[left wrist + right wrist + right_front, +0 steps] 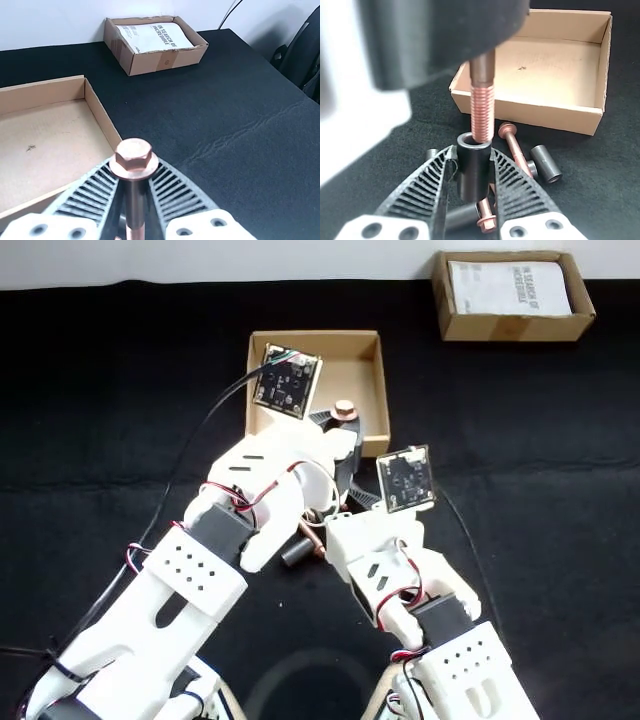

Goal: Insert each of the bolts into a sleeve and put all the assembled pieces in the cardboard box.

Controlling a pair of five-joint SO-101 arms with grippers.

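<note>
Bolt met sleeve above the black table [100,390]. A copper bolt [134,159] was clamped between the ribbed fingers [97,187] of the left gripper [133,182], hex head standing clear above the fingertips and shank running down between them. A black sleeve [472,172] was pinched upright between the fingers [427,182] of the right gripper [471,154], its open mouth level with the fingertips.

The bolt's threaded end [481,112] was seen directly above the right fingers, its tip at the sleeve's mouth and apparently just inside the rim, a little toward one side of the bore. Both long axes were held near vertical and close to in line, so the coming move was judged to be a straight drop of the bolt by the left arm, with the sleeve kept steady below.

Past the right fingertips, a loose bolt [516,150] and a loose sleeve [546,164] were left lying on the cloth, with another bolt [485,217] under the fingers. Beyond them the cardboard box [530,112] was seen open, with no assembled piece inside. A second box [512,328], holding a printed sheet, was set well apart.
</note>
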